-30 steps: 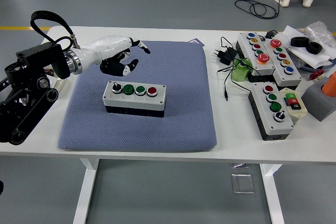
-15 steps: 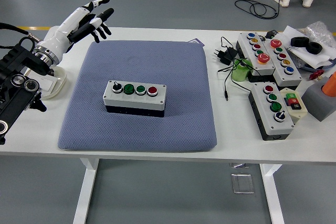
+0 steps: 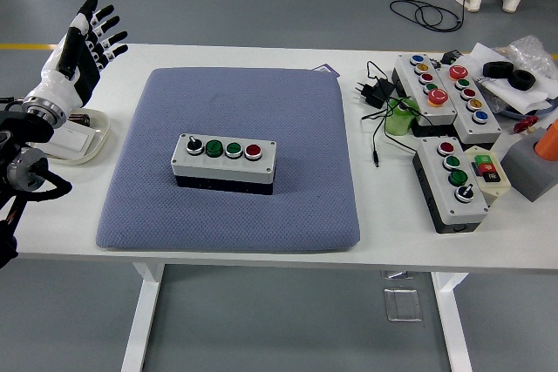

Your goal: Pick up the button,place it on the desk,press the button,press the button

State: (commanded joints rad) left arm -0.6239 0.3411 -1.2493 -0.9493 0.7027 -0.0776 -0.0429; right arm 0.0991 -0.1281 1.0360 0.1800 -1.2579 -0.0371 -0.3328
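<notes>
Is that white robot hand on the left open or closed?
Open. The left hand is raised beyond the table's left end with its fingers spread and straight, holding nothing.

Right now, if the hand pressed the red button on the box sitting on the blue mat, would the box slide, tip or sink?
The button box is low, wide and flat-bottomed, so tipping seems unlikely. The textured blue mat probably grips it against sliding and, looking padded, may give slightly under a press. The box looks rigid. The left hand is open, raised off to the side.

Bright, even overhead light, sharp focus throughout (only soft, faint shadows), no glare.
</notes>
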